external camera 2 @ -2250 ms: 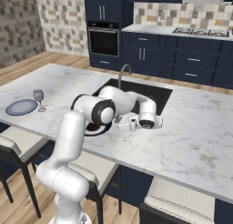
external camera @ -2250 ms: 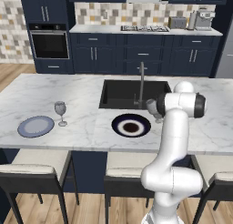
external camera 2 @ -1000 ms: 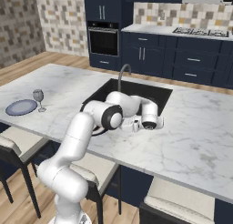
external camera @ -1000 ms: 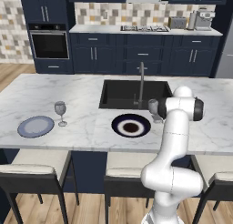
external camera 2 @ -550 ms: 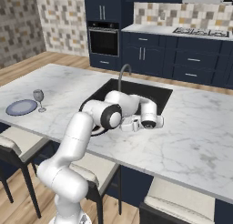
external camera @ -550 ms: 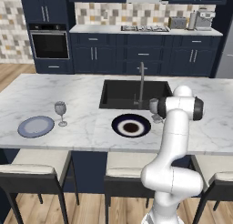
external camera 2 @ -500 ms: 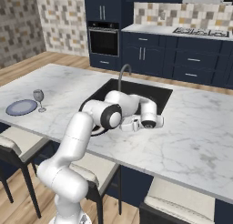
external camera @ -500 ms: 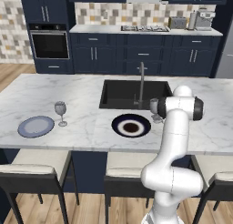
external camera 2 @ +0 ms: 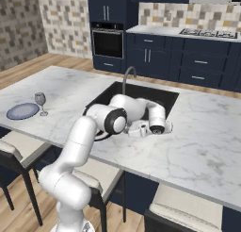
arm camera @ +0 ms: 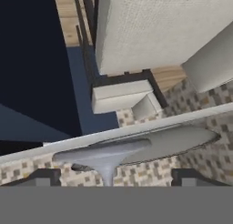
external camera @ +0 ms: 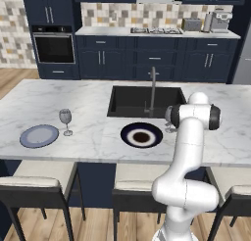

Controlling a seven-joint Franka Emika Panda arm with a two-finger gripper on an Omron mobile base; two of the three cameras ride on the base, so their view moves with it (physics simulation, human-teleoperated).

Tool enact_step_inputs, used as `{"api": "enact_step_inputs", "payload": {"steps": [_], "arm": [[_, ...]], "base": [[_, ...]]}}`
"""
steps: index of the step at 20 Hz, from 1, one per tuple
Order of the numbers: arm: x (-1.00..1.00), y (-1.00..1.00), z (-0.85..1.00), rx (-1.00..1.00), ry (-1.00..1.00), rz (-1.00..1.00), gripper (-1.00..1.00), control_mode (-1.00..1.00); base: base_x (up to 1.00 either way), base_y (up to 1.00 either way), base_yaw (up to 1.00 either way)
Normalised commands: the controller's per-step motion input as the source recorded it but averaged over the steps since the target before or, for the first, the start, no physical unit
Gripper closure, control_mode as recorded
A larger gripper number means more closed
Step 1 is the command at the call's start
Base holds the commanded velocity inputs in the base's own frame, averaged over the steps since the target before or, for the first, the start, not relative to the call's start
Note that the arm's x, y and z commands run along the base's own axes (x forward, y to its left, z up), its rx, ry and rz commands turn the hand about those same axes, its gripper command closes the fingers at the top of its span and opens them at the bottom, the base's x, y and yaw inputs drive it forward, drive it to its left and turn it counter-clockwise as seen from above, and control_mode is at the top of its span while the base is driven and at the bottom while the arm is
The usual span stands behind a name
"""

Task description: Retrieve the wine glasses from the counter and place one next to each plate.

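No writing or brand can be read anywhere. On the marble island worktop (external camera: 98,137), the tool (external camera 2: 140,129) is open around a wine glass (external camera: 169,118) just right of the navy-ringed plate (external camera: 141,136). Far left of that plate, another glass (external camera: 65,120) stands beside the blue-grey plate (external camera: 39,135). Beyond it, navy cabinets (external camera: 147,63), tile wall (external camera: 147,13).

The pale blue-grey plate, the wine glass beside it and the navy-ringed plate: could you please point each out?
Pale blue-grey plate (external camera: 38,136), left base view, its flat centre.
Wine glass (external camera: 65,116), left base view, its bowl.
Navy-ringed plate (external camera: 141,136), left base view, its dark centre.
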Motion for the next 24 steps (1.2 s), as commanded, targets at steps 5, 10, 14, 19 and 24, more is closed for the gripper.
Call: {"api": "enact_step_inputs", "payload": {"steps": [5, 10, 14, 19, 24], "arm": [[-0.27, -0.54, -0.02, 0.00, 0.00, 0.00, -1.00, -1.00], [-0.08, -0.27, 0.00, -0.06, -0.03, -0.20, -1.00, -1.00], [-0.71, -0.01, 0.22, -0.01, -0.12, -0.31, -1.00, -1.00], [-0.89, 0.12, 0.69, 0.00, -0.19, -0.16, -1.00, -1.00], [-0.70, 0.23, 0.96, -0.02, -0.12, -0.12, -1.00, -1.00]], "base": [[0.00, 0.00, 0.00], [0.00, 0.00, 0.00], [0.00, 0.00, 0.00], [0.00, 0.00, 0.00], [0.00, 0.00, 0.00]]}}
